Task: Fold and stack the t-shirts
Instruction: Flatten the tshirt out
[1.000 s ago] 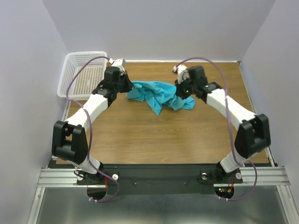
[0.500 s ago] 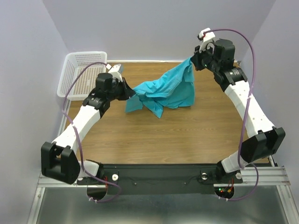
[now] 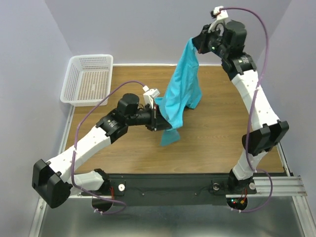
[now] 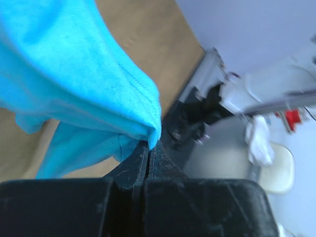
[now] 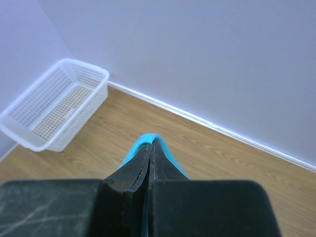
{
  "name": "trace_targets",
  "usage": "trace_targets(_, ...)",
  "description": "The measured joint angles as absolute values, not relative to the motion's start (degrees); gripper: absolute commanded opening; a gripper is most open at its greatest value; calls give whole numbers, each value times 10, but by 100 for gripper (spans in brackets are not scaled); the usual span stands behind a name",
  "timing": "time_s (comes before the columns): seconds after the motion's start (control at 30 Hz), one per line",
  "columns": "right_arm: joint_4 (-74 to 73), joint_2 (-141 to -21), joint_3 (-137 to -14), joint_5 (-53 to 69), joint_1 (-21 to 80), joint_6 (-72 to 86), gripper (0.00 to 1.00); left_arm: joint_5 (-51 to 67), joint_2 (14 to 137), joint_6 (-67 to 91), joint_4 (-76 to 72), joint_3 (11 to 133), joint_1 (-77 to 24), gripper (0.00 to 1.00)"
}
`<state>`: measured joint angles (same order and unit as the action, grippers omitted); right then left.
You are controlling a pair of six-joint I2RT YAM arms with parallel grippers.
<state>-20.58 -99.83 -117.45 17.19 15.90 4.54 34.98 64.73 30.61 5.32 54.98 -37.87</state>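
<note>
Turquoise shirt (image 3: pixel 180 91) hangs unfolded, right claw (image 3: pixel 194 42) pinching it upper right, left claw (image 3: pixel 159 111) pinching mid-frame; no fold yet, stacking ahead.

No writing, brand, number or sign is legible in any of the three views. The turquoise t-shirt (image 3: pixel 181 91) shows only plain cloth. The white mesh basket (image 3: pixel 70 79) bears no readable mark.

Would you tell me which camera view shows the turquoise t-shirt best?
The top external view: the t-shirt hangs almost whole, stretched from the right hand down to the left hand. The left wrist view shows only a pinched hem close up; the right wrist view, just a blue sliver.
</note>
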Motion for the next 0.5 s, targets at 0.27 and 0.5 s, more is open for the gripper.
trace_targets(0.27, -158, -1125, -1208, 177, 276, 111, 1, 323, 561, 399, -26, 495, -426, 0)
trace_targets(0.5, -145, -1266, -1208, 178, 399, 131, 3, 166, 407, 521, 9, 300, -408, 14)
